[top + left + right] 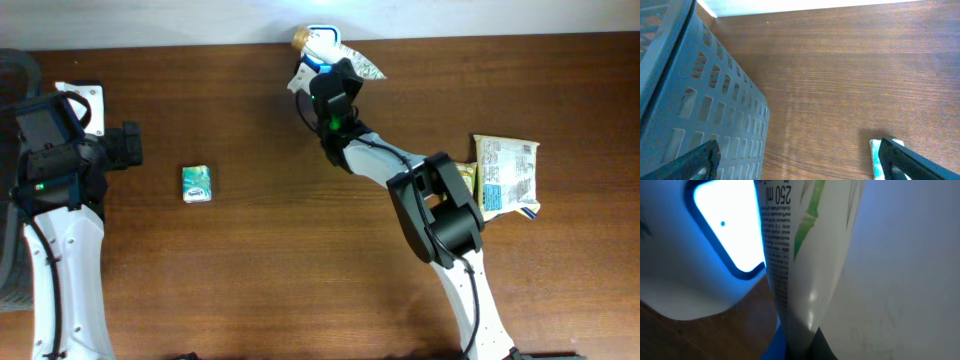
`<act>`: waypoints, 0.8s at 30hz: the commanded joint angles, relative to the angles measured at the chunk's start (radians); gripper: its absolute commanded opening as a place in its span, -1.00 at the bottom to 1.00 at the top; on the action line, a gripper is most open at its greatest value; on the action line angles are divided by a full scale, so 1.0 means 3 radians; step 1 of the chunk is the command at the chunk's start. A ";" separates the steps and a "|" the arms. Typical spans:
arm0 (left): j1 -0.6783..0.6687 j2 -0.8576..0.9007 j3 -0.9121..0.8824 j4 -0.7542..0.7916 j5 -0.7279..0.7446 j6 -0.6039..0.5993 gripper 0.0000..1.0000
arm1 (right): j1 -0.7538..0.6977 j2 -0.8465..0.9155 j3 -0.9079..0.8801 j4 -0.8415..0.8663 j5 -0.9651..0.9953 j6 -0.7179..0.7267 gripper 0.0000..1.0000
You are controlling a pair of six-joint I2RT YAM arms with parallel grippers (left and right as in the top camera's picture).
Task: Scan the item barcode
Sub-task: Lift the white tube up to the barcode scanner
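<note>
At the far left of the overhead frame my left gripper (128, 145) is hovering over the wooden table (250, 250) with its jaws spread wide and nothing between them; in its wrist view a grey slotted basket (695, 100) is filling the left side. Just to the right of that gripper, a small green and white pack (197, 184) is lying flat on the wood, apart from my fingers. Further right, at the top centre of the overhead frame, my right gripper (338, 78) is clamping a white tube (365, 68) printed with green leaves and "250 ml". I am holding the tube up against the scanner (320, 40), whose blue-rimmed window is glowing at the upper left of my right wrist view, just beside the tube's small print. At the right edge of the table, a yellowish snack bag (508, 172) is lying next to my right arm's elbow.
</note>
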 commanded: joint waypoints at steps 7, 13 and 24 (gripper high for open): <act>0.0006 -0.0042 0.0028 0.0006 -0.0013 0.0038 0.98 | -0.0022 -0.0041 0.0076 0.0113 0.0004 -0.0037 -0.93; 0.0006 -0.0042 0.0028 0.0006 -0.0013 0.0038 0.98 | 0.0130 -0.0132 0.0075 0.0111 0.0177 -0.0019 -0.92; 0.0006 -0.0042 0.0028 0.0005 -0.0013 0.0038 0.98 | 0.0477 -0.1377 0.0075 -0.1979 -0.0211 0.1494 -0.92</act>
